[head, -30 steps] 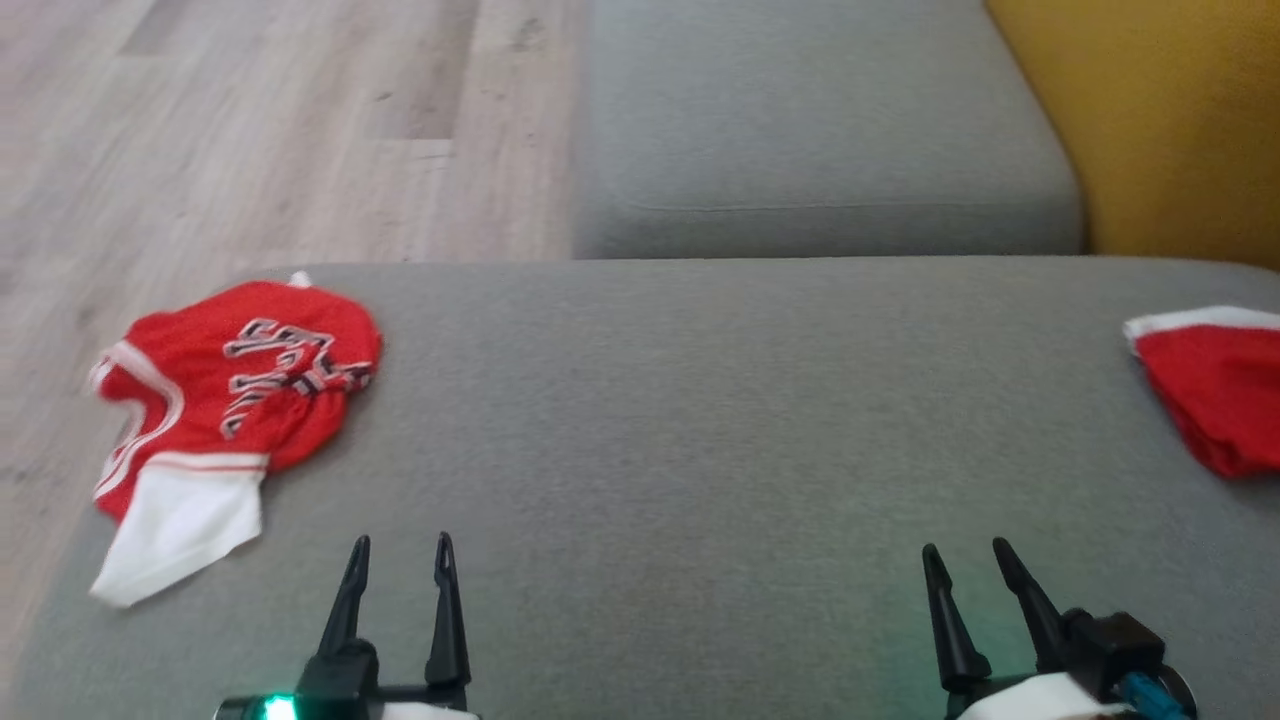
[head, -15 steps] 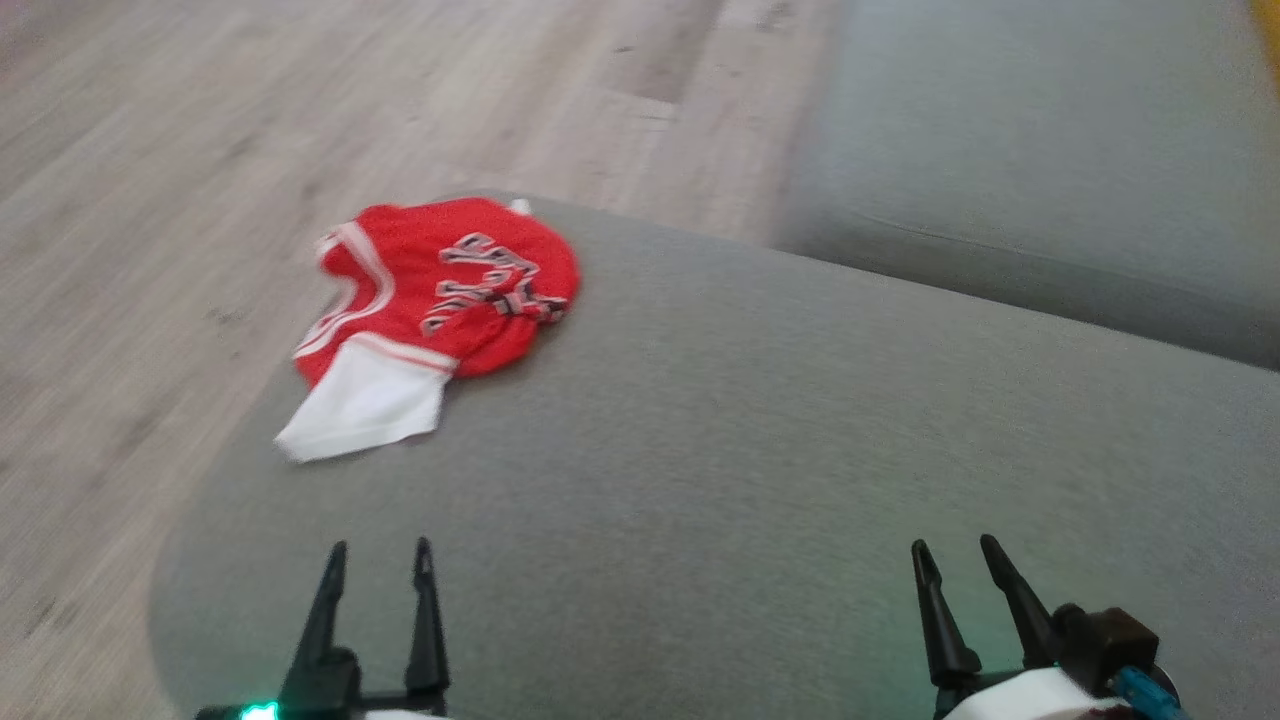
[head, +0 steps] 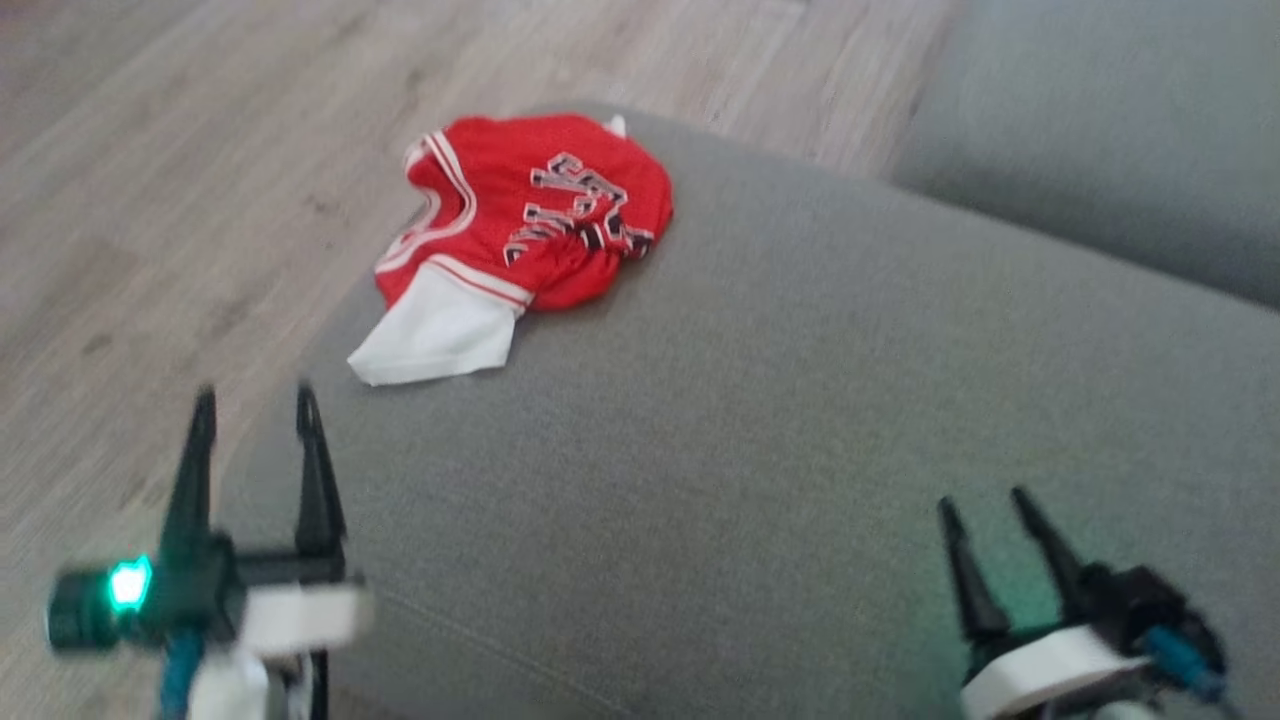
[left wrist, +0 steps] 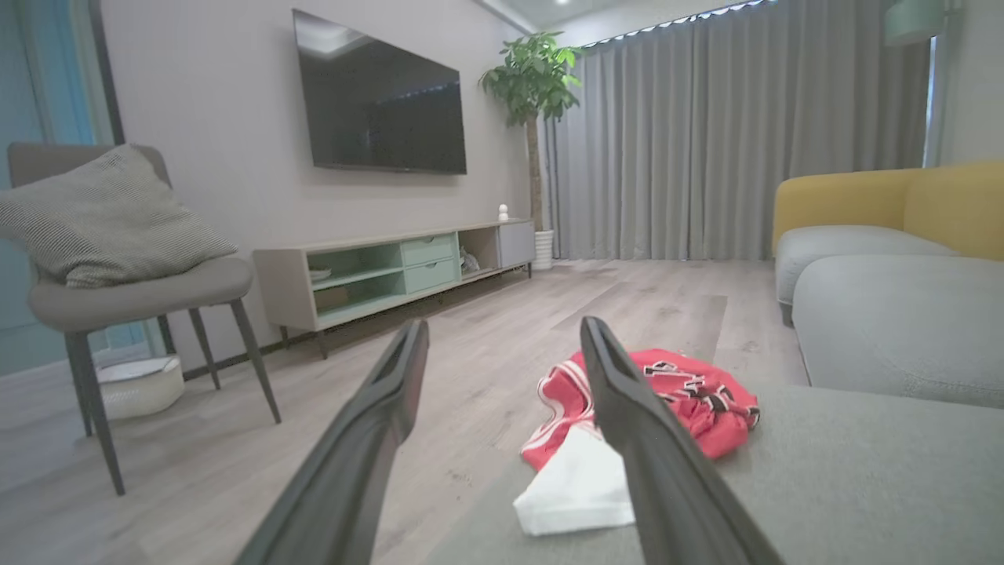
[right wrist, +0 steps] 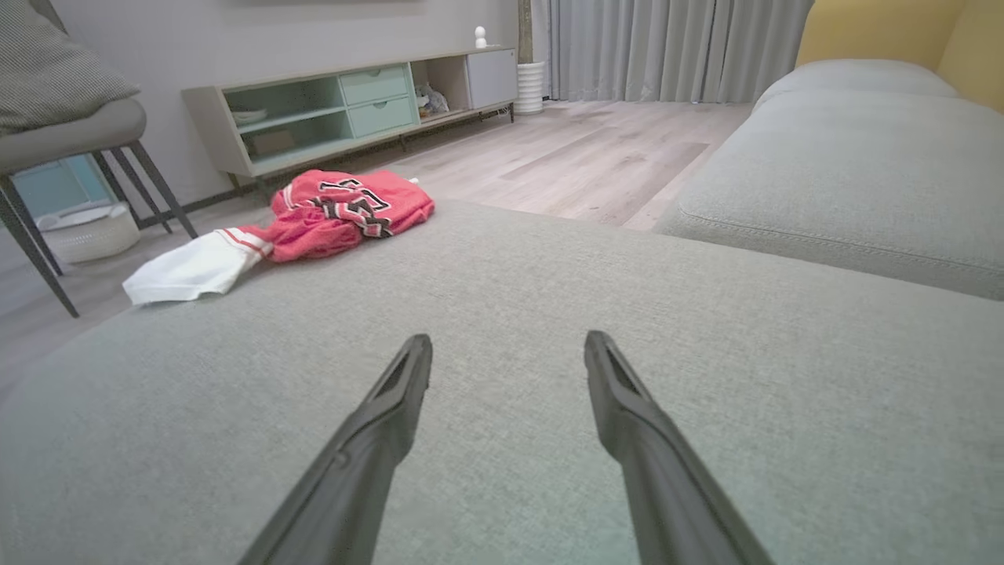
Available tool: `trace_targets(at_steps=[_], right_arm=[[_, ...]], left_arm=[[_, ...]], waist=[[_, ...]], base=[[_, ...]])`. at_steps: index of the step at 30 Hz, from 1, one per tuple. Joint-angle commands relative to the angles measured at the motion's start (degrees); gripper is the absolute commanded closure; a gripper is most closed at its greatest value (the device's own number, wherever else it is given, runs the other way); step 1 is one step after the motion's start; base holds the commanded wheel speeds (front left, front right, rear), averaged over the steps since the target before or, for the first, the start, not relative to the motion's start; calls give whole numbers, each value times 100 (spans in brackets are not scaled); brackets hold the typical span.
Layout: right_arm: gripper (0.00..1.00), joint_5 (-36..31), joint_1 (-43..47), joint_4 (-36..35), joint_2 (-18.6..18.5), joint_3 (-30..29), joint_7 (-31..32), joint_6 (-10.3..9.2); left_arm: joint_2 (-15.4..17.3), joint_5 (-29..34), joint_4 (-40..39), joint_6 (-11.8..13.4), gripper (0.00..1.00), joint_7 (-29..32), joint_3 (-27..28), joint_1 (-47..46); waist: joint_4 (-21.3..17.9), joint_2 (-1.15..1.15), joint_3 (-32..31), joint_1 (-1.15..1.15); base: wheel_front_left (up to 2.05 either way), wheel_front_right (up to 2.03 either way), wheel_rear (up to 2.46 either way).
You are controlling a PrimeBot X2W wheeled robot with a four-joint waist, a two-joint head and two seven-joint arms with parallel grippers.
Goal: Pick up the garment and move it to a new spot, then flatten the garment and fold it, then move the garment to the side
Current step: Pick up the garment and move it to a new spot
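Red garment (head: 540,215) with white trim lies crumpled at the far left corner of the grey cushion (head: 780,420), its white part by the edge above the floor (head: 150,200). My left gripper (head: 255,392) and right gripper (head: 982,498) hover low, fingers spread, holding nothing, both well short of it. As I judge it, nothing is done yet: pickup, move, flattening, folding and setting aside all remain.

Grey sofa (head: 800,420) on wood floor (head: 150,200) (chair (left wrist: 133,290) nearby).
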Motion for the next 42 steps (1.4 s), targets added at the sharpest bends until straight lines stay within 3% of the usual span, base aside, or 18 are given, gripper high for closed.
trace_targets(at_steps=[1,5,6,11,19,22,31,32,33,36,37,42], right_arm=[[0,-75,-419,-248,-339,6,-63,39],[0,-188,-622,-404,-776,-99,-63,39],[0,-188,-622,-404,-776,-99,-63,39],[0,-268,-867,-618,-1256,-179,-63,39],[0,-299,-1128,-882,-1667,-149,-63,39],[0,-303,-1207,-991,-1750,-154,-46,39],[0,-338,-1181,-1363,-1954,-427,101,39],[0,-349,-1175,-1398,-1964,-463,118,39],[0,-365,-1170,-1419,-1970,-487,131,39],[0,-395,-1198,-1428,-1949,-486,147,39],[0,-390,-1248,-1387,-1893,-437,125,39],[0,-345,-1343,-1045,-1637,-248,23,39]], left_arm=[[175,-83,-88,-161,0,5,247,-827],[553,-185,533,-620,0,583,193,-2146],[553,-185,533,-620,0,583,193,-2146],[692,-527,1947,-1115,0,1715,116,-3793],[843,-1426,4446,-1428,0,3538,326,-5411],[968,-1586,4893,-1477,0,3668,289,-5631],[967,-1777,5783,-1506,0,3308,-63,-5762],[935,-1847,5819,-1506,37,3267,-103,-5776],[893,-1921,5824,-1506,100,3224,-176,-5785],[972,-2012,5765,-1507,100,2847,-391,-5867],[1117,-1942,5747,-1507,100,2472,-534,-5966],[1388,-1731,5722,-1508,100,1786,-912,-6315]], waist=[[-132,0,633,0],[-251,0,1161,0],[-251,0,1161,0],[-430,0,1639,0],[-821,0,2233,0],[-958,0,2468,0],[-1031,0,2952,0],[-1019,0,2989,0],[-1008,0,3005,0],[-977,0,2973,0],[-988,0,2864,0],[-1129,0,2292,0]], base=[[0,0,0],[0,0,0],[0,0,0],[0,0,0],[0,0,0],[0,0,0],[0,0,0],[0,0,0],[0,0,0],[0,0,0],[0,0,0],[0,0,0]])
